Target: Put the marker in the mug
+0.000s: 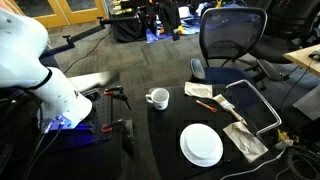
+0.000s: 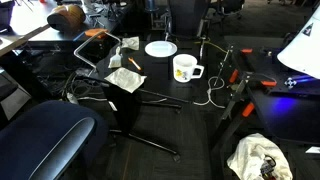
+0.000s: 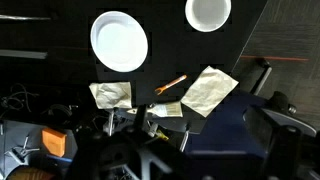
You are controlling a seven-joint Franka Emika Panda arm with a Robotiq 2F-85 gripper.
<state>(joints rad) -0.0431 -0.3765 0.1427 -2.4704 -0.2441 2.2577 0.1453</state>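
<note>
Lying on the dark table (image 3: 55, 50) beside a crumpled paper (image 3: 210, 90), the slim orange-red marker (image 3: 172, 84) is seen well apart from the white mug (image 3: 208, 13). The yellow print on the mug (image 2: 185, 69) is too small to be read, and the claw (image 3: 138, 150) stands fully open.

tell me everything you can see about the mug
The mug is small, white and glossy like ceramic, with one loop handle and, in an exterior view, a yellowish print on its side. It stands upright, mouth up, on the dark table. In the wrist view nothing shows inside it. It sits apart from the plate and the marker, touching only the table.
</note>
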